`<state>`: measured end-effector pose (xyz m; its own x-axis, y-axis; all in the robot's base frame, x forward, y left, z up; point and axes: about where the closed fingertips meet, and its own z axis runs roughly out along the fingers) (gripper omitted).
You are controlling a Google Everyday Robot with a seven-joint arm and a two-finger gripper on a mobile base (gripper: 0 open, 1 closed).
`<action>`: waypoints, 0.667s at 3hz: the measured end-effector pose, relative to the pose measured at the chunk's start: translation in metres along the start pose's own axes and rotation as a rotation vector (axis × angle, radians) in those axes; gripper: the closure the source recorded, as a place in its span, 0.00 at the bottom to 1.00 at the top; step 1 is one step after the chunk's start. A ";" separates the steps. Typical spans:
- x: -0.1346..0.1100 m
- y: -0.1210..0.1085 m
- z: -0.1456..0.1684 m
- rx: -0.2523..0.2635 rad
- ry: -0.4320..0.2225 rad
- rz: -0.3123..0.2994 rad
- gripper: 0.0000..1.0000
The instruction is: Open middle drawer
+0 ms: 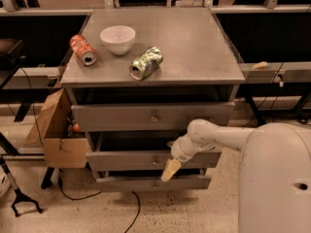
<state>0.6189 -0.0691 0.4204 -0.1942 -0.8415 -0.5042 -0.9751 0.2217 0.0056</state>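
1. Currently I'm seeing the gripper [170, 169] hanging against the middle drawer [121, 160], at four o'clock from its knob [155, 159]; it's clamping nothing.
2. I'm judging this as no longer the pulling step; the drawer is already partly out.
3. I'm noting the cabinet top [194, 47] carrying a bowl [117, 38], an orange can [82, 49] and a green can [146, 62]; a cardboard box [53, 130] is sitting at nine o'clock.

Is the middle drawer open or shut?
Partly open, it seems: the middle drawer stands forward of the cabinet, a dark gap above it. The gripper hangs at its front, beside the knob.
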 end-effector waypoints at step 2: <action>0.008 0.006 0.001 0.000 0.006 -0.016 0.42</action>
<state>0.6111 -0.0742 0.4158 -0.1790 -0.8481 -0.4986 -0.9781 0.2081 -0.0028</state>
